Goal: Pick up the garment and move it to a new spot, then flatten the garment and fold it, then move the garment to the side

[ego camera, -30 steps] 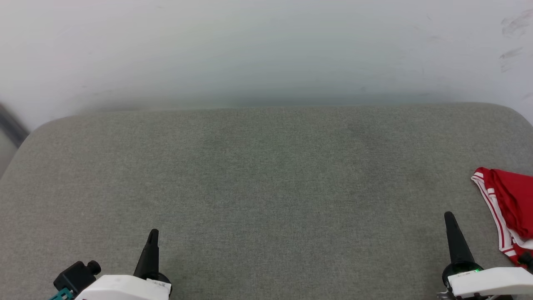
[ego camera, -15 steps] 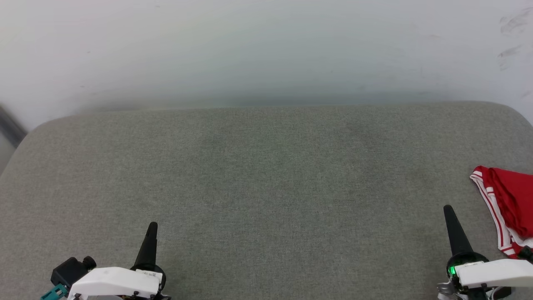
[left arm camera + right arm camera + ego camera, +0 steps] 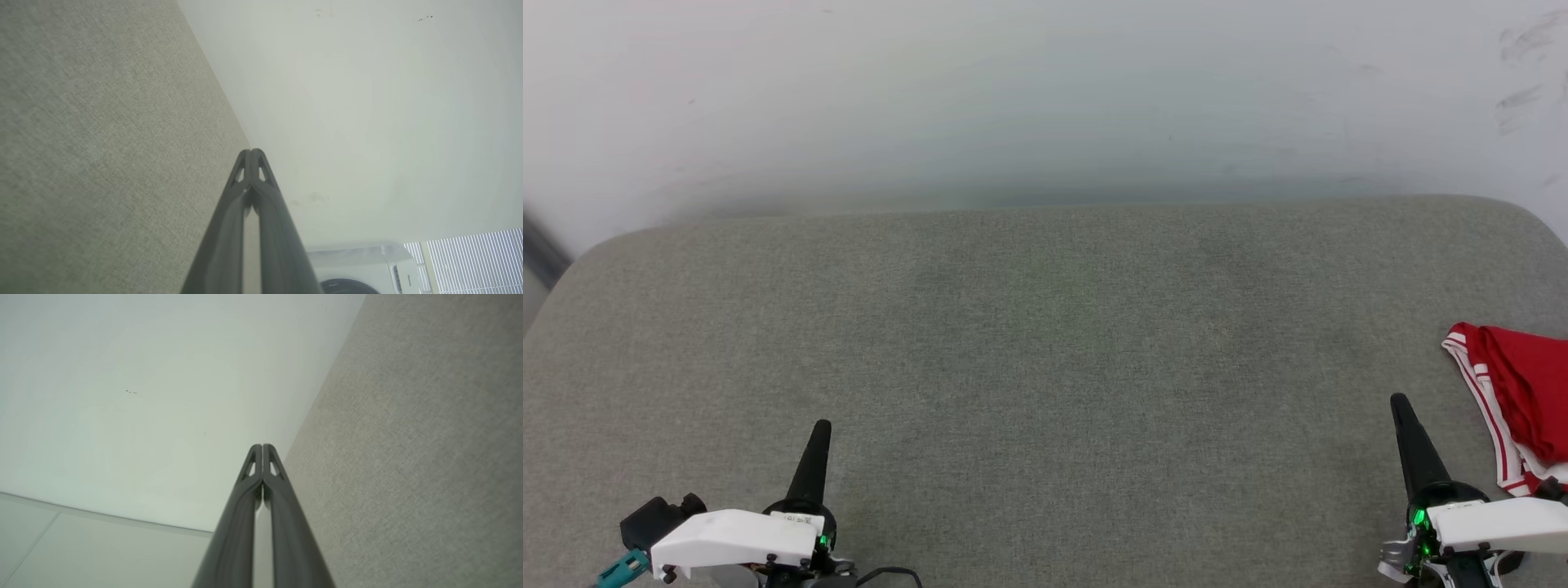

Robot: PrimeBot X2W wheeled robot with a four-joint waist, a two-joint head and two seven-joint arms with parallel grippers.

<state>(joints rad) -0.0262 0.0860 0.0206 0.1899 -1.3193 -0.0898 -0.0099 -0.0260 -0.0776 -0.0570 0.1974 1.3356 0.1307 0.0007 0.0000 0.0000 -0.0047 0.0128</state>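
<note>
Head view: a broad cushion [image 3: 1045, 351] of coarse grey-green woven cloth, with rounded far corners, lies before a smooth pale wall [image 3: 1045, 98] that bears a few faint scuffs. The garment [image 3: 1523, 392] lies folded at the cushion's right edge. It is glossy red cloth in soft folds, edged with white-and-red striped trim, and is partly cut off by the frame. The left gripper [image 3: 821, 429] stands over the cushion's near left part, its dark tapered fingers pressed into one slim spike on a white housing. The right gripper [image 3: 1401, 402] stands over the near right part, just beside the garment but apart from it, and is likewise one closed point.

Left wrist view: the matte dark fingers meet flat at their slotted tips with nothing between them. The cushion's nubby weave runs along one side. Past its far edge stand the wall, a white washing machine [image 3: 359, 265] and a slatted blind [image 3: 474, 257].

Right wrist view: the fingers are pressed together and empty, between weave and wall.
</note>
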